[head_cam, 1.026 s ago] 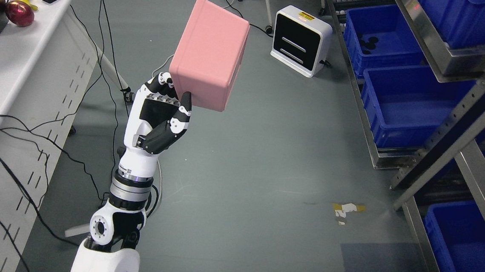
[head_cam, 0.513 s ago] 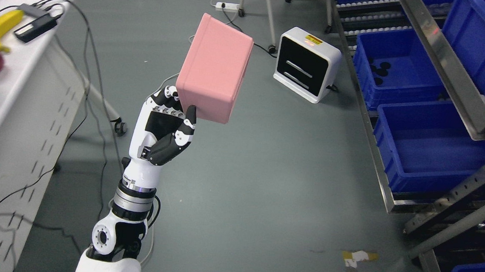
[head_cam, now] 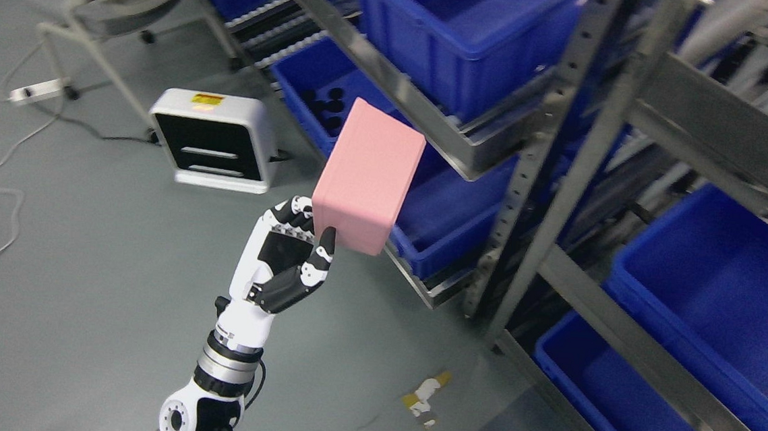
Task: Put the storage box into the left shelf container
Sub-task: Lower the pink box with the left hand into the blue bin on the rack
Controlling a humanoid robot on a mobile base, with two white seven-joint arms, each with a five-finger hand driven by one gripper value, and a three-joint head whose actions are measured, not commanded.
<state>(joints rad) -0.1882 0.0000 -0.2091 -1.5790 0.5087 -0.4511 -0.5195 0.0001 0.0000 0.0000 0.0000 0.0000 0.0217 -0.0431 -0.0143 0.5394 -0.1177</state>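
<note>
Left white-and-black robot hand [head_cam: 286,263] clenched around lower corner of tilted pink rectangular plastic storage box [head_cam: 368,177]. Held aloft beside metal shelf rack [head_cam: 566,120] of blue plastic bins [head_cam: 458,24].

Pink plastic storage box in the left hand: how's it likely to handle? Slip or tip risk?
The smooth pink plastic storage box probably is rigid: its faces show no flex. It looks light for its size, since the left hand holds it by one lower corner only. That off-centre pinch on smooth walls suggests it may pivot or slip.
</note>
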